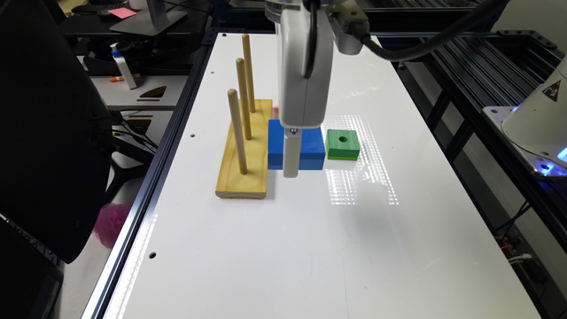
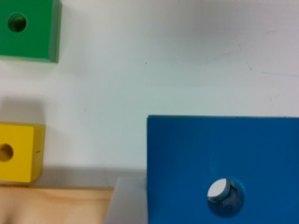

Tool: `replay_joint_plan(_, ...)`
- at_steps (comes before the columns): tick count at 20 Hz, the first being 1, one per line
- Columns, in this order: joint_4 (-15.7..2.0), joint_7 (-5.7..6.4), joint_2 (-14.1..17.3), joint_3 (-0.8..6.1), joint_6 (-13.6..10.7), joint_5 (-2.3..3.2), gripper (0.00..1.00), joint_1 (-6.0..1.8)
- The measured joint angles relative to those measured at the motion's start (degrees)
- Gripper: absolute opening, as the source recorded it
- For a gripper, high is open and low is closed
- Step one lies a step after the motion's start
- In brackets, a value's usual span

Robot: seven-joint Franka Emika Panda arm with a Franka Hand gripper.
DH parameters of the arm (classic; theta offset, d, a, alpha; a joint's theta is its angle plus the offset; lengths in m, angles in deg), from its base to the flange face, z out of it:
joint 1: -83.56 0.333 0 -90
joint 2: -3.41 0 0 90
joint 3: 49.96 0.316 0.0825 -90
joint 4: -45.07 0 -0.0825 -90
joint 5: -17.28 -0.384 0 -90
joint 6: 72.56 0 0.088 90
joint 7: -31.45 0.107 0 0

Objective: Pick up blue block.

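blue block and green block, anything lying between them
Nothing: in the exterior view only a narrow strip of bare white table separates the blue block from the green block. The wrist view shows bare table between them too.

A glossy white table (image 1: 310,248) is carrying nearly everything. A wooden peg base (image 1: 246,155) is lying on it, the blue block (image 1: 310,146) is held up in the gripper, and a green block (image 1: 342,144) is resting near the blue one. A yellow block (image 2: 18,151) is sitting against the base.

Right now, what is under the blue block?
The blue block seems lifted: white table shows through its hole, and a gap lies beneath it in the exterior view. The rest underneath is covered.
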Motion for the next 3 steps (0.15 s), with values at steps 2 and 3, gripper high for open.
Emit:
replay_joint_plan(2, 0.00, 0.00, -0.41, 0.01, -0.15, 0.00, 0.00, 0.00)
replay_joint_plan(3, 0.00, 0.00, -0.60, 0.01, -0.24, 0.00, 0.00, 0.00)
